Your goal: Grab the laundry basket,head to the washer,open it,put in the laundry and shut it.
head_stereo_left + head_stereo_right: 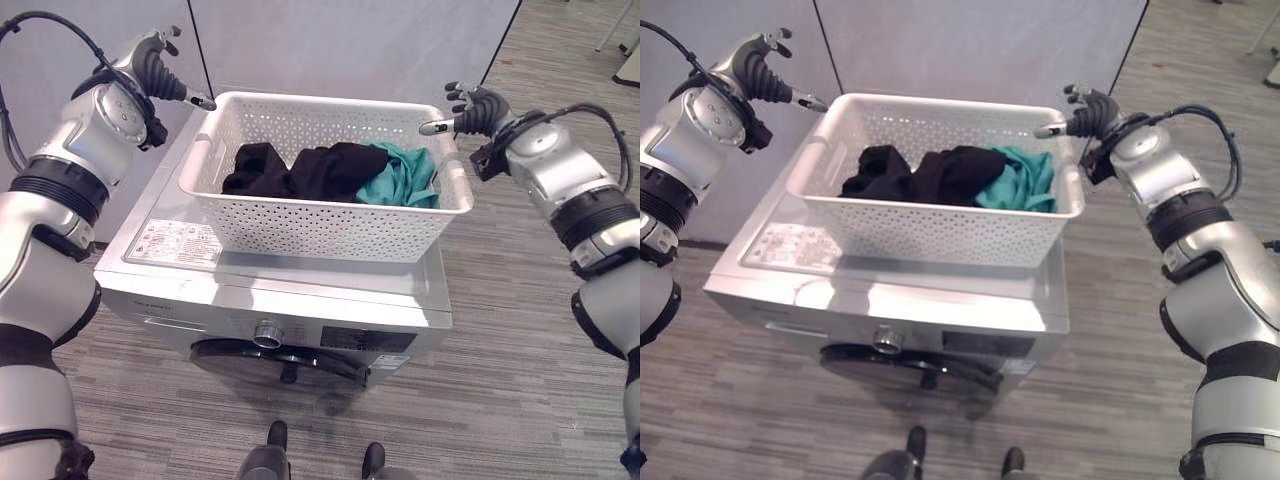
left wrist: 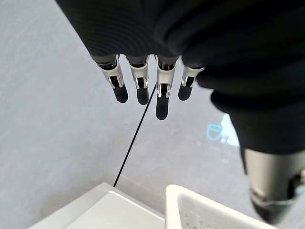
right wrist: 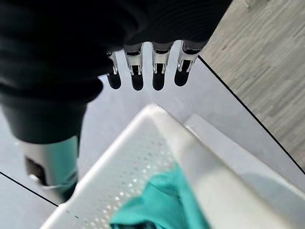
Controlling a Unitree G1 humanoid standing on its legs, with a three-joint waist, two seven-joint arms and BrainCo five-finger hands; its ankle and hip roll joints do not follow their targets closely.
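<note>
You see white laundry basket (image 1: 330,225) on washer (image 1: 290,300) | left hand (image 1: 155,62) spread, 10 o'clock | right hand (image 1: 478,108) spread, 2 o'clock.

Grey partition panels (image 1: 330,45) over wood-look floor (image 1: 520,330)

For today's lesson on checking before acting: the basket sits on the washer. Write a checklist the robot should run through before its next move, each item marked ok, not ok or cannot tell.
1. Laundry basket resting flat on top of the washer: ok.
2. Laundry inside the basket, black clothes and a teal garment: ok.
3. Left hand clear of the basket rim, fingers straight: ok.
4. Right hand clear of the rim, fingers relaxed: ok.
5. Washer door shut, to be opened next: ok.
6. Basket clear of the front edge when the door swings: cannot tell.
</note>
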